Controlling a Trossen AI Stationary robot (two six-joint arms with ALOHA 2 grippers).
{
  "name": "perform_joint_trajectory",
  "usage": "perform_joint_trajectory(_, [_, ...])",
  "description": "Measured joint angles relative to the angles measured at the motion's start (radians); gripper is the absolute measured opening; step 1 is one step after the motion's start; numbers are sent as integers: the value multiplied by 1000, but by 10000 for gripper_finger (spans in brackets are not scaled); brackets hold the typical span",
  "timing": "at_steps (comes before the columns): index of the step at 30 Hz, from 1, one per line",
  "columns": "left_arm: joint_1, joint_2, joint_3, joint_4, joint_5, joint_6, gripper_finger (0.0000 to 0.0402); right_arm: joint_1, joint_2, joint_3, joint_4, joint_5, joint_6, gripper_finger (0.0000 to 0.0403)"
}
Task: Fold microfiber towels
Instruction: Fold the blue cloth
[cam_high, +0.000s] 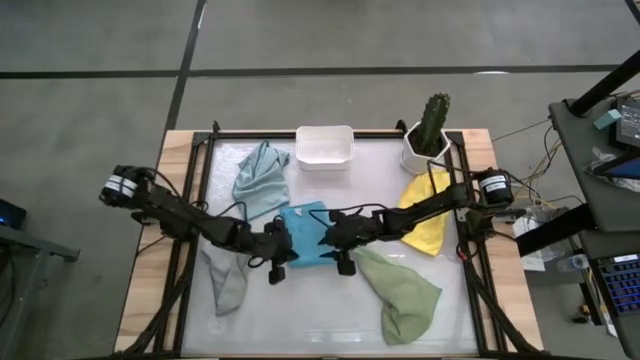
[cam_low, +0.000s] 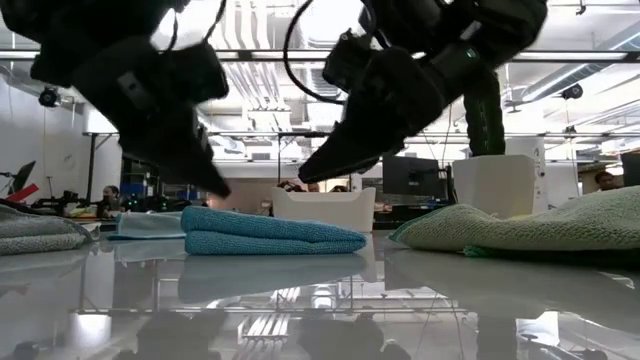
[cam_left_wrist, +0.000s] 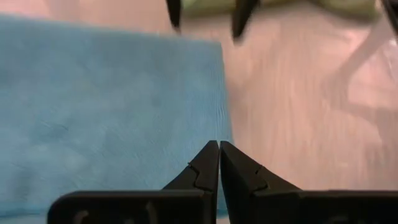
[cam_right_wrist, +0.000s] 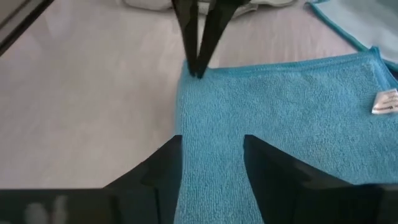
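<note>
A bright blue towel (cam_high: 303, 232) lies folded flat mid-table, in two layers in the low view (cam_low: 270, 232). My left gripper (cam_high: 279, 268) is shut, its tips (cam_left_wrist: 219, 155) just above the towel's near left corner (cam_right_wrist: 189, 78), with a small gap in the low view (cam_low: 218, 186). My right gripper (cam_high: 343, 263) is open above the towel's near edge at its right end, fingers (cam_right_wrist: 211, 162) pointing toward the table's left. Lying crumpled around it are the pale blue-grey (cam_high: 262, 178), grey (cam_high: 225, 282), sage green (cam_high: 405, 295) and yellow (cam_high: 425, 215) towels.
A white tub (cam_high: 325, 146) stands at the far edge and a cactus in a white pot (cam_high: 430, 135) at the far right. Black frame rails (cam_high: 195, 200) run along the table's sides. Bare glossy tabletop (cam_high: 310, 310) lies near the front between the grey and green towels.
</note>
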Motion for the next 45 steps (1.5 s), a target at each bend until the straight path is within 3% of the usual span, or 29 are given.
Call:
perform_joint_trajectory(9, [-1, 103, 2, 7, 69, -1, 1, -1, 30, -102, 156, 10, 20, 65])
perform_joint_trajectory(16, [-1, 80, 5, -9, 96, -3, 1, -1, 68, -101, 169, 11, -8, 12])
perform_joint_trajectory(25, [20, -85, 8, -82, 95, 0, 7, -4, 15, -100, 153, 11, -158, 9])
perform_joint_trajectory(32, [113, -180, 7, -216, -38, 2, 44, -27, -73, -129, 131, 11, -284, 9])
perform_joint_trajectory(38, [237, -176, 0, -313, -129, 8, 68, -54, -116, -154, 71, 10, -293, 9])
perform_joint_trajectory(45, [328, -126, -3, -319, -137, 61, 73, -60, -116, -154, 55, 10, -291, 9])
